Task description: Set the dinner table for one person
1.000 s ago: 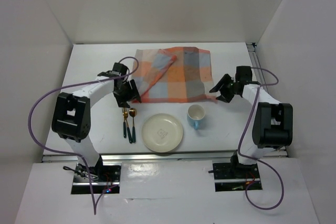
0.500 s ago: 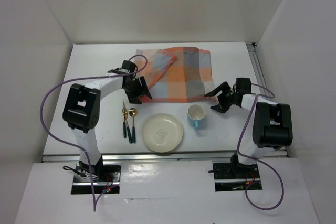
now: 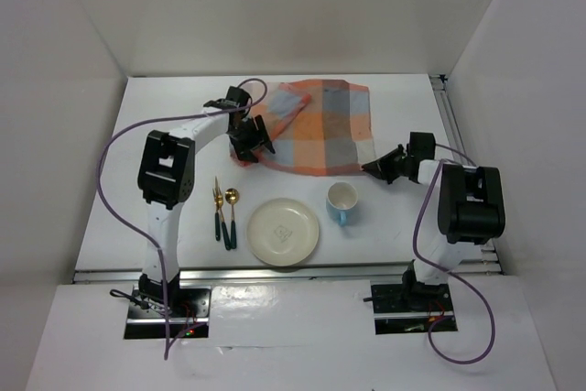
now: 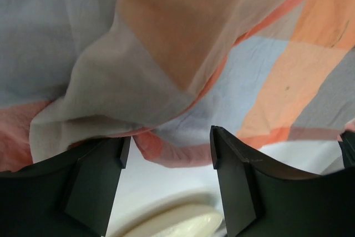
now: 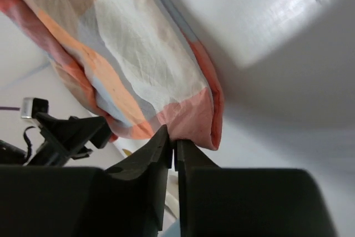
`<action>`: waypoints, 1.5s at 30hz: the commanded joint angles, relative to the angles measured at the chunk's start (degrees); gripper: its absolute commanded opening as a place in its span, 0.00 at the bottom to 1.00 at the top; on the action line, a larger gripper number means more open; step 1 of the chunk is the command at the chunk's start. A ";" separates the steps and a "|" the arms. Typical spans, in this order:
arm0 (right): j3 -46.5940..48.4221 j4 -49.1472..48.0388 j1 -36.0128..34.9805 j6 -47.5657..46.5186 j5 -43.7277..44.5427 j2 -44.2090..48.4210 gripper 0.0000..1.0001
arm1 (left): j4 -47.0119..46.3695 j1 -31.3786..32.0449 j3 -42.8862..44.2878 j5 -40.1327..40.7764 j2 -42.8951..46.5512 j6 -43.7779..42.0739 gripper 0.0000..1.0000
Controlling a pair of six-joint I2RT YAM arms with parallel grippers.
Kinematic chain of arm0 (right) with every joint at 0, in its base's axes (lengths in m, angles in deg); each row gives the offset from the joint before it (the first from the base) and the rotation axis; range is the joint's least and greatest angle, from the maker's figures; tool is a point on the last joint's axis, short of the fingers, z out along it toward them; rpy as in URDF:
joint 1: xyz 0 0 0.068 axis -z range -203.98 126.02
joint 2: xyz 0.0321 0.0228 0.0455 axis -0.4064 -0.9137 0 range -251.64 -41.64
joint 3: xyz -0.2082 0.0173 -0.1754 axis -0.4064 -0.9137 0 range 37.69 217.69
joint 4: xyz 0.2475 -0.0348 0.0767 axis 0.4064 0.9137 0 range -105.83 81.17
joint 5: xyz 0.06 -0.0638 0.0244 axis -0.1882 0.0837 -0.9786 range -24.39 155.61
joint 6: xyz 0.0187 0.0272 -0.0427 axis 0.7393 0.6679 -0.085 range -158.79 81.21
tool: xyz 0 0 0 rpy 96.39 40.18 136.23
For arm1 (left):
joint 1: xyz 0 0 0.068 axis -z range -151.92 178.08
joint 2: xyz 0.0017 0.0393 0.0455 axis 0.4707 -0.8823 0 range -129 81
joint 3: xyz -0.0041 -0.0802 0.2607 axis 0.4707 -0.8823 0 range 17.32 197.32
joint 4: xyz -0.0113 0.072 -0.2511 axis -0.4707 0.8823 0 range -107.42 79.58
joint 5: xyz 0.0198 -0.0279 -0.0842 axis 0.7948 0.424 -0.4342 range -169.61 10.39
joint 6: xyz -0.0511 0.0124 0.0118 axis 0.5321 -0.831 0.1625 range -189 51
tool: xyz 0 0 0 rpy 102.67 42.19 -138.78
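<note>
Both grippers at the orange-and-blue-grey checked cloth (image 3: 320, 130) on the large, flat, white rectangular dinner table (image 3: 165, 116).
The dinner table lies under every item, and the cloth lies at its far centre. Left gripper (image 3: 251, 147): jaws spread wide, set at the cloth's folded near left edge, nothing clamped. Right gripper (image 3: 372, 168): jaws drawn narrow, pinching the cloth's near right corner. Nearer than the cloth, left to right: a gold fork (image 3: 217, 212) and gold spoon (image 3: 232, 217), both with dark green handles, a round cream plate (image 3: 285, 232), a light blue cup (image 3: 341, 200).
</note>
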 commanded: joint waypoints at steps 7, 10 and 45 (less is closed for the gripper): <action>5.39 -3.95 -0.77 1.97 3.86 -2.48 0.00 | 10.88 0.12 20.62 6.00 -8.24 -6.56 0.77; 5.39 -3.95 -1.82 1.97 4.56 -2.48 0.00 | 12.48 0.12 17.32 7.85 -2.30 -7.79 0.82; 4.77 -2.11 0.90 -2.51 0.96 -4.24 0.00 | -5.99 -7.09 -5.57 11.28 2.50 -3.22 0.58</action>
